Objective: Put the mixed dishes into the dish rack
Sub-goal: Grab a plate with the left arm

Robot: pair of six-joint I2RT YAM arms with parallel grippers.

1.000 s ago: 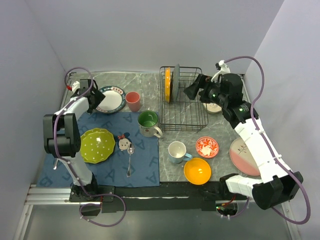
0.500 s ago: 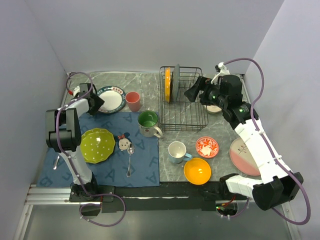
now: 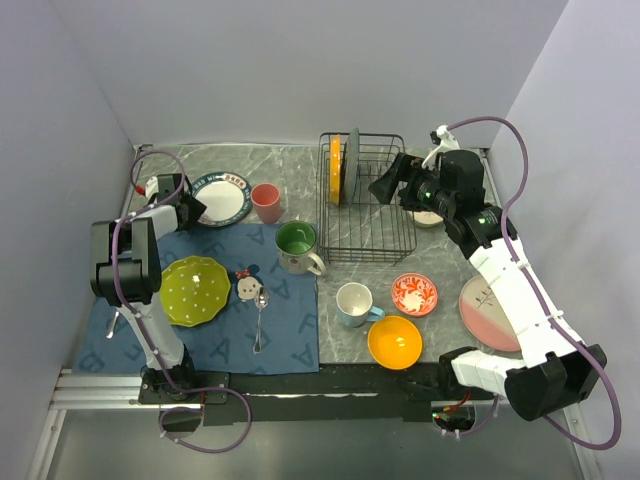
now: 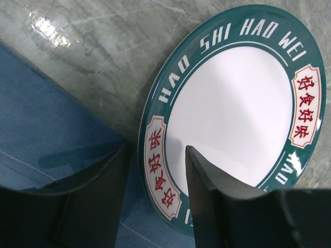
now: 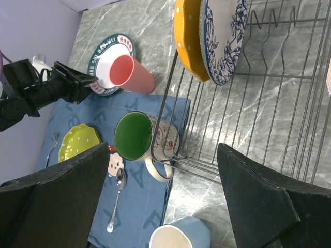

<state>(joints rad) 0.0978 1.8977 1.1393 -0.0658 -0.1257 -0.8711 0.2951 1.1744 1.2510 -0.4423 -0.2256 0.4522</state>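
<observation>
Straddling the green-rimmed plate (image 4: pixel 232 103) at its rim, the nearer left gripper (image 4: pixel 156 150) is half spread, not yet pinching; the right gripper (image 5: pixel 163 150) gapes by the dish rack (image 5: pixel 269 103).

The whole setup sat in a plain little booth. The back wall (image 3: pixel 300 70), left wall (image 3: pixel 50 200) and right wall (image 3: pixel 590 150) were all the same pale lavender-grey, meeting in clean corners. The bench (image 3: pixel 300 170) had a grey marble-look top with lighter veins running through it. A blue cloth mat (image 3: pixel 290 330) with faint letter prints covered its near-left part. A silver metal rail (image 3: pixel 100 390) ran along the near edge, and below that was a dull grey floor (image 3: pixel 330 450). Lighting was soft and even, with gentle shadows. Up close in the left wrist view, the marble was glossy and threw back a bright white glare patch.
</observation>
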